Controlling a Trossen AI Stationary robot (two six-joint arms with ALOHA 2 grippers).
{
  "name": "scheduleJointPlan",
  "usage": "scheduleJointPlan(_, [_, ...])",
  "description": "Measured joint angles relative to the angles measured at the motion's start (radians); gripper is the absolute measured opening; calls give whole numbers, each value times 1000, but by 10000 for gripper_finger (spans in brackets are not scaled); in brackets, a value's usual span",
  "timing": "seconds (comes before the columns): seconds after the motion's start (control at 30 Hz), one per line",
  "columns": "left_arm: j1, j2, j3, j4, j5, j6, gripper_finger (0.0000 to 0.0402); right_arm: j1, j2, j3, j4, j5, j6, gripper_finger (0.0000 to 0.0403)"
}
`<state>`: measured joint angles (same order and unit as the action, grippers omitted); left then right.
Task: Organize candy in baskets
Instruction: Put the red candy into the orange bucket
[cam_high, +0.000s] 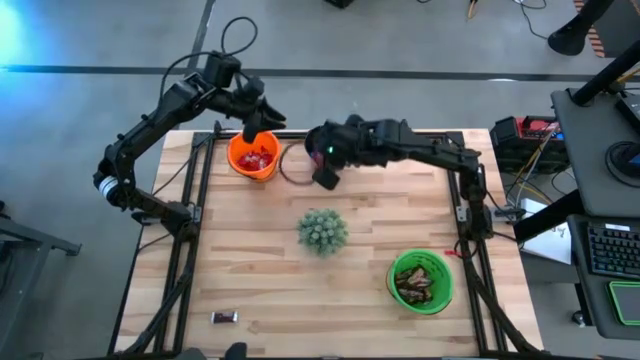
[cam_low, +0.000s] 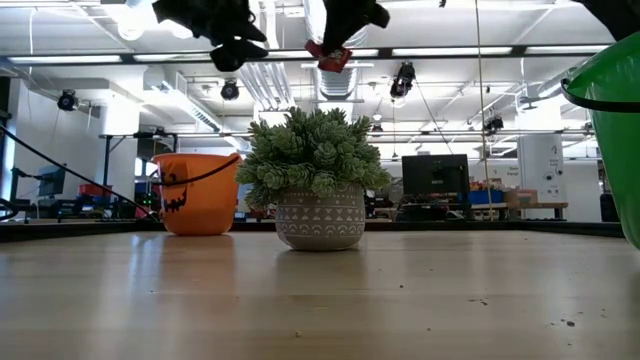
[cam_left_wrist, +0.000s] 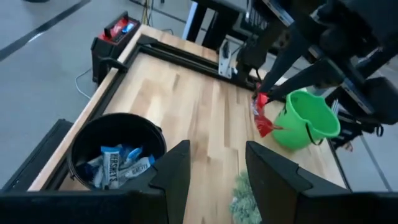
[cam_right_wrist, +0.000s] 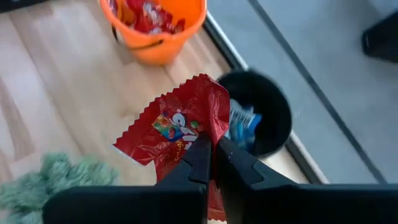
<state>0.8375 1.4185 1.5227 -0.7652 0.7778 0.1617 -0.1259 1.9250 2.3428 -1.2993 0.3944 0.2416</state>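
Red candy (cam_right_wrist: 177, 127) is hanging clamped in the right gripper (cam_right_wrist: 211, 152) near the orange basket (cam_high: 253, 157), left gripper (cam_left_wrist: 214, 165) gaping empty, while apparently one dark bar (cam_high: 224, 318) is waiting lower left.

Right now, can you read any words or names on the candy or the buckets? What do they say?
"HERSHEY'S": on a blue-and-silver candy lying in the black bucket.
Red candy pinched in the right claw: a colourful picture, but its lettering is too blurred to read.
Orange bucket: a black jack-o'-lantern face, no words.
Green bucket: no words show.
Dark candy on the table: too small to read.
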Motion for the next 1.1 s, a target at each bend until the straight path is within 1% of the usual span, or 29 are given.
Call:
scheduleJointPlan(0.13, [0,0,0,14,0,-29,136,-59,-17,0,99,-70,-81,9])
scheduleJointPlan(0.23, [0,0,0,17,1,-62,136,-91,-22,0,156,-115,-113,9])
scheduleJointPlan(0.4, [-13,15,0,25,1,-103,136,-115,-22,0,195,-136,-154,9])
scheduleJointPlan(0.6, [-56,73,0,48,0,-111,136,-135,-21,0,229,-138,-186,9])
scheduleJointPlan(0.67, [-71,87,0,75,3,-112,136,-142,-21,0,229,-140,-189,9])
scheduleJointPlan(0.8, [-86,99,0,126,43,-120,136,-158,-19,0,228,-140,-190,9])
scheduleJointPlan(1.0, [-98,103,0,185,54,-147,136,-165,-19,0,228,-142,-192,9])
scheduleJointPlan(1.1, [-102,103,0,210,54,-161,136,-165,-17,0,232,-166,-194,9])
